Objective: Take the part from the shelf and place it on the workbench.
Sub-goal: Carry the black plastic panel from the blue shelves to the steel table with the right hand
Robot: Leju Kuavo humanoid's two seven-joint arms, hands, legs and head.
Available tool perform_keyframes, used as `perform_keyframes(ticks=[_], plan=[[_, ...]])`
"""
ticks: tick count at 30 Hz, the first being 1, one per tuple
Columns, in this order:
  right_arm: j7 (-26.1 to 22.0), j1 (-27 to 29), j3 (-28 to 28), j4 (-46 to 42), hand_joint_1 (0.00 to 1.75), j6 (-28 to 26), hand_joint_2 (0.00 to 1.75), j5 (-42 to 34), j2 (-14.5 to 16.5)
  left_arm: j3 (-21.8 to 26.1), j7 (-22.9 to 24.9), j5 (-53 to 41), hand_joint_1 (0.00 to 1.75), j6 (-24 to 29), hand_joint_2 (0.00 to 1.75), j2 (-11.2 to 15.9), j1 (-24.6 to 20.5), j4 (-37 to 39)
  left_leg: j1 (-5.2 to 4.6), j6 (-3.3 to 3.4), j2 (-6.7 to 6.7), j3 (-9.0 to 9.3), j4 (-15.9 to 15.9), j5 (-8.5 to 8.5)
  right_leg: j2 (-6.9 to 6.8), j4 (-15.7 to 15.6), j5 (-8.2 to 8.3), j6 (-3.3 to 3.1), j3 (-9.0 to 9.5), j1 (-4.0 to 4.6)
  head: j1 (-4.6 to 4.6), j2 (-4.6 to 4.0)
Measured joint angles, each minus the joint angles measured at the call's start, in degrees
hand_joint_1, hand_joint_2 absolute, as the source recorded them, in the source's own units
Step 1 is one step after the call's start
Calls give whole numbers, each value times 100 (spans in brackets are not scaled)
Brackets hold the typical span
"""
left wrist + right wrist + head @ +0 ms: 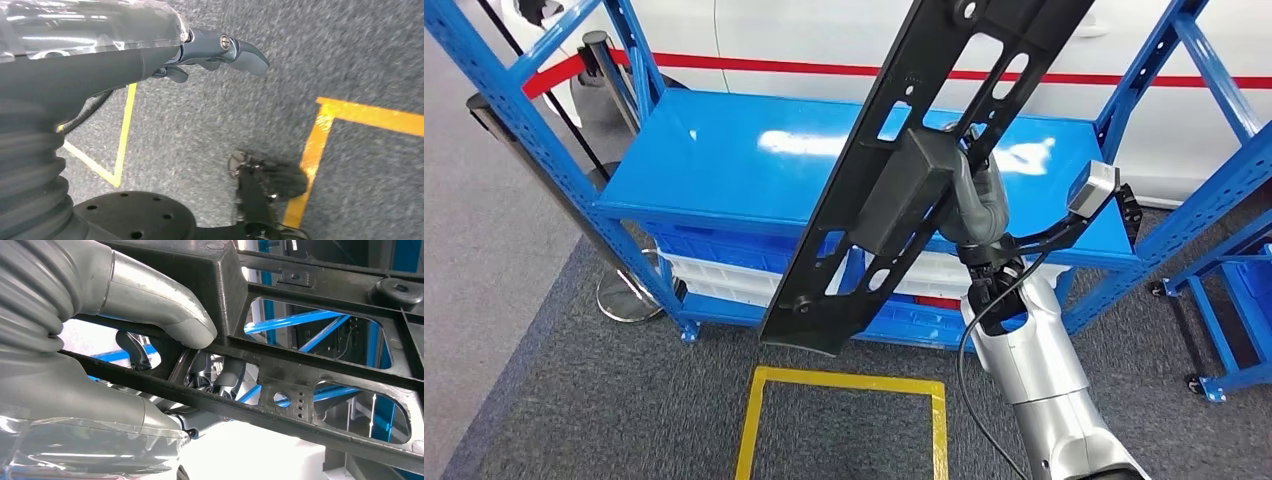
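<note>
The right hand (977, 200) is gripping the long black part (924, 160), lifting it above the blue shelf (724, 160), so carrying to the workbench is coming next, while the left hand (220, 52) is hanging empty, fingers loosely apart.

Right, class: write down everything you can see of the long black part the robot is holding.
The black part is a long, flat frame, apparently moulded plastic, matte, with elongated cut-outs, small holes, cross ribs and a raised boxy block near its middle. It is held off the shelf, tilted steeply, its lower end over the floor near the yellow floor marking and its upper end running out of the picture. The right hand grips it near the block, thumb on one side, fingers through the openings. Nothing else touches it.
</note>
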Motion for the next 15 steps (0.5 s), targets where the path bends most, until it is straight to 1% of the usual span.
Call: perform_keyframes(ticks=[1,2,3,4,5,6,7,8,9,10,11,12,13,14,15], plan=[[-14,27,0,0,175,11,175,-6,-4,0,-4,-1,0,-10,175,-3,2,1,0,-2,2,-80,9,57,-1,346,-180,25,-57,-13,1,0],[-27,59,0,-2,175,28,175,-9,-10,0,-6,-4,0,-24,175,-6,3,1,3,-10,3,-163,26,110,-1,593,-220,47,-62,-25,0,0],[-39,91,0,-12,175,44,175,-12,-16,-1,-7,-9,0,-36,175,-10,3,2,9,-22,4,-253,55,157,-2,679,-136,68,9,-38,0,-1],[-50,117,0,-30,175,59,175,-13,-21,-1,-7,-14,0,-43,175,-14,2,2,19,-39,5,-344,96,197,-4,572,19,85,170,-54,0,-1],[-61,136,0,-59,175,72,175,-13,-23,-1,-6,-21,0,-48,175,-17,1,2,28,-63,5,-435,154,228,-6,279,155,101,428,-74,0,-1],[-70,146,1,-95,175,82,175,-13,-24,-1,-6,-31,0,-48,175,-19,-1,2,26,-90,3,-521,219,251,-6,-106,185,110,715,-80,1,-1],[-80,157,2,-133,175,93,175,-14,-25,-1,-5,-40,0,-48,175,-19,-2,2,22,-121,0,-585,275,273,0,-442,150,84,945,-74,-3,-1],[-88,166,3,-166,175,107,175,-15,-26,-1,-4,-49,0,-48,175,-18,-3,2,14,-153,-3,-628,319,298,8,-684,80,49,1092,-67,-4,-1],[-93,180,4,-190,175,118,175,-16,-27,-2,-2,-55,0,-48,175,-17,-3,2,7,-189,-7,-654,337,331,18,-784,25,-1,1134,-47,-7,0],[-96,198,4,-208,175,125,175,-16,-28,-2,0,-56,0,-48,175,-17,-1,2,10,-227,-9,-665,338,371,25,-796,42,-67,1108,-40,-8,-1],[-96,209,4,-216,175,131,175,-17,-29,-3,2,-56,0,-48,175,-17,2,2,20,-264,-12,-683,351,368,18,-802,84,-120,1074,-45,-5,-1],[-95,218,4,-225,175,132,175,-17,-29,-3,3,-56,0,-48,175,-16,5,2,30,-299,-16,-723,411,277,10,-804,136,-179,1030,-47,-8,-1],[-93,223,4,-231,175,133,175,-17,-28,-3,4,-56,0,-48,175,-16,7,2,40,-330,-19,-786,564,85,0,-812,196,-233,975,-55,-9,-1],[-93,224,4,-235,175,134,175,-18,-28,-3,4,-57,0,-48,175,-15,7,2,50,-356,-21,-873,838,-200,-9,-813,259,-270,907,-58,-13,-1],[-94,227,4,-239,175,134,175,-18,-28,-3,5,-58,0,-48,175,-15,5,2,53,-378,-21,-972,1194,-493,-8,-811,319,-291,829,-52,-16,-1]])
